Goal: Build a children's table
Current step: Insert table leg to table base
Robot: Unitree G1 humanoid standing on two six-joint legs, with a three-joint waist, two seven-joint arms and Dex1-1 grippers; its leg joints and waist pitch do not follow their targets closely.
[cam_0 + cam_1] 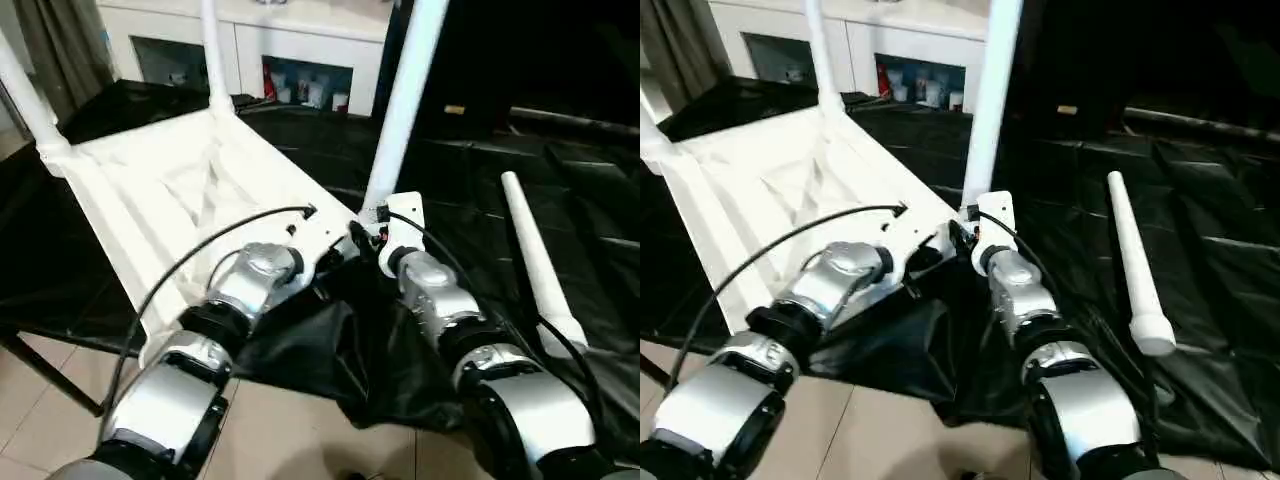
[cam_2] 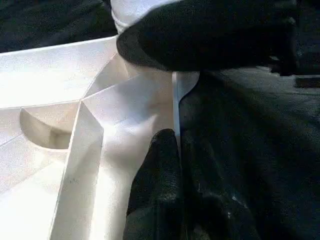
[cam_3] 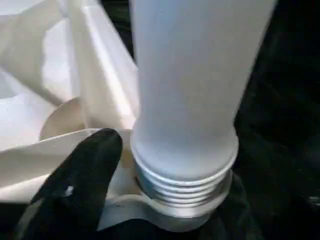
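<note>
Left wrist view, left fingers [image 2: 172, 165] clamping tabletop [image 2: 55, 85] edge

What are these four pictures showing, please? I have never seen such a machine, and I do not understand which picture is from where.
A humanoid robot is building a white plastic children's table. Two pictures come from cameras in its head, two from its wrists. The tabletop lies upside down on black sheeting. Three legs stand in corner sockets; the near leg still shows its screw thread. A fourth leg lies loose. The left gripper, shut, pinches the tabletop's edge. The right gripper is beside the near leg's base.
</note>
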